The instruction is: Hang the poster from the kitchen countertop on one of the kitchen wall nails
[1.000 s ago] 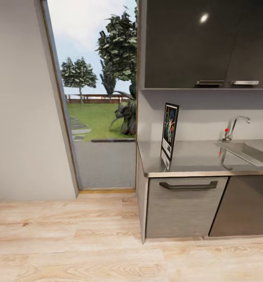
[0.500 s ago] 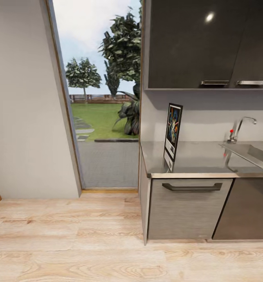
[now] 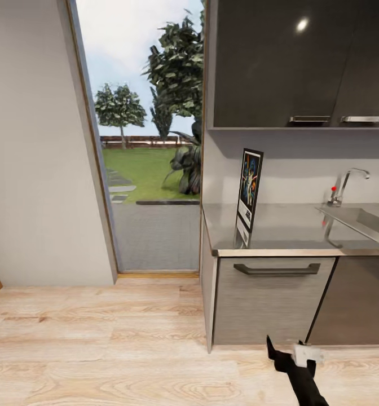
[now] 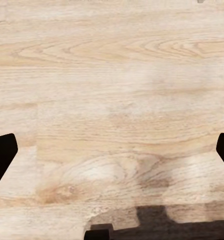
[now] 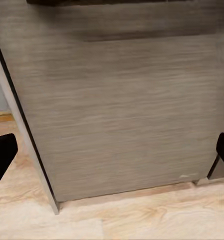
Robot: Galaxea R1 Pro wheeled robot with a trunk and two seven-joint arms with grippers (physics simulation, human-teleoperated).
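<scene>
The poster [image 3: 249, 188] stands on the kitchen countertop [image 3: 291, 231], well above both arms' spread, empty fingers [image 5: 2, 155].

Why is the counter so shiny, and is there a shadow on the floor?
In the head view the kitchen countertop is glossy like a mirror, so the poster and the tap show as reflections in it, and a bright light spot glints on the dark upper cabinet. In the left wrist view a dark shadow lies across the wooden floor, along one edge of the picture.
</scene>
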